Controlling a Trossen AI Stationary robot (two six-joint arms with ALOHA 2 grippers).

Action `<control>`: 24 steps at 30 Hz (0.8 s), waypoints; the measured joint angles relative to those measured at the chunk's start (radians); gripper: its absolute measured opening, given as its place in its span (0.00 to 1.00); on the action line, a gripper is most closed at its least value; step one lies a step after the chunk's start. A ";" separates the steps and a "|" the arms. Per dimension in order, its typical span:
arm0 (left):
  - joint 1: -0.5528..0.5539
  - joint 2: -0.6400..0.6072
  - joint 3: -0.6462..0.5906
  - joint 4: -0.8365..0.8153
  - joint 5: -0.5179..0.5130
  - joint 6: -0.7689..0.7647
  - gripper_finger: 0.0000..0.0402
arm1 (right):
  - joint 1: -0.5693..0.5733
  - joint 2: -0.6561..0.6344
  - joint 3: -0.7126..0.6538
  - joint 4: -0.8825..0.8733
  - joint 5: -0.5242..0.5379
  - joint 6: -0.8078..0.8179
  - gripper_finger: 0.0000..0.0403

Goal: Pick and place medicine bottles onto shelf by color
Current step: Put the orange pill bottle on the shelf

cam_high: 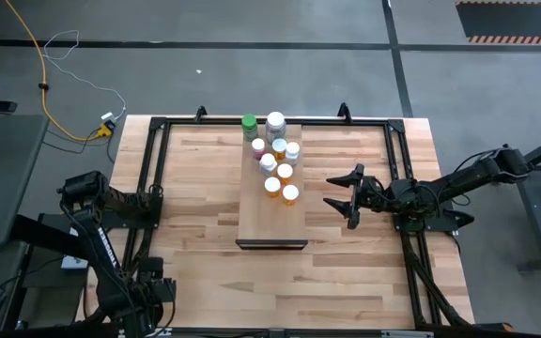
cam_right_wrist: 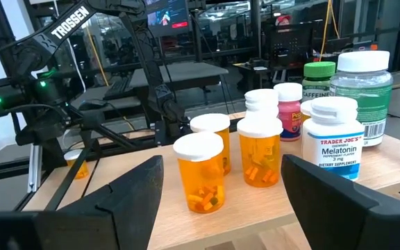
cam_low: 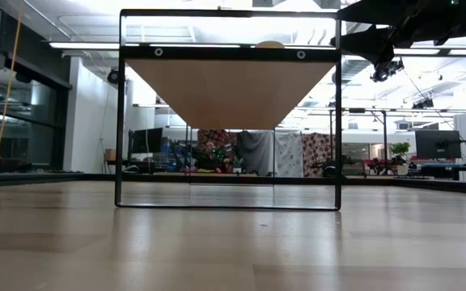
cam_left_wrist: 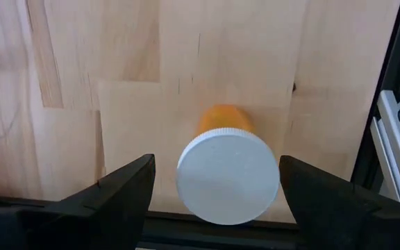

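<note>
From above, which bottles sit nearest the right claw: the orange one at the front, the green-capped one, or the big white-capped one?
From the right gripper:
1. Front orange bottle, shelf's near end.
2. Big white-capped bottle, far end.
3. Green-capped bottle, far end, beyond it.

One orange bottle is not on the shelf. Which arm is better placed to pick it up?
Left. The left gripper is open, with the orange bottle between its fingers on the tabletop. The right gripper, also open, hangs beside the shelf, away from that bottle.
</note>
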 joint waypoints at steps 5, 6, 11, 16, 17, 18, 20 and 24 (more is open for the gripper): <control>0.000 0.000 0.000 0.001 -0.012 0.015 0.74 | 0.000 0.000 0.000 0.000 0.000 0.002 0.70; 0.000 0.000 0.000 0.001 -0.011 0.020 0.74 | 0.000 0.000 0.000 0.000 0.000 0.001 0.70; 0.000 0.000 0.000 0.004 -0.012 0.021 0.74 | 0.000 0.000 0.000 0.000 0.000 0.000 0.70; 0.000 0.000 0.000 0.012 -0.014 0.017 0.74 | 0.000 0.000 0.000 0.000 0.000 0.002 0.70; 0.000 0.000 0.000 0.015 -0.014 0.016 0.74 | 0.000 0.000 0.000 0.000 0.000 0.002 0.70; 0.000 0.000 0.000 0.020 -0.014 0.016 0.74 | 0.000 0.000 0.000 0.000 0.000 0.002 0.70; 0.000 0.000 0.000 0.023 -0.014 0.015 0.74 | 0.000 0.000 0.000 0.000 0.000 0.002 0.70; 0.000 0.000 0.000 0.023 -0.014 0.013 0.74 | 0.000 0.000 0.000 0.000 -0.001 0.002 0.70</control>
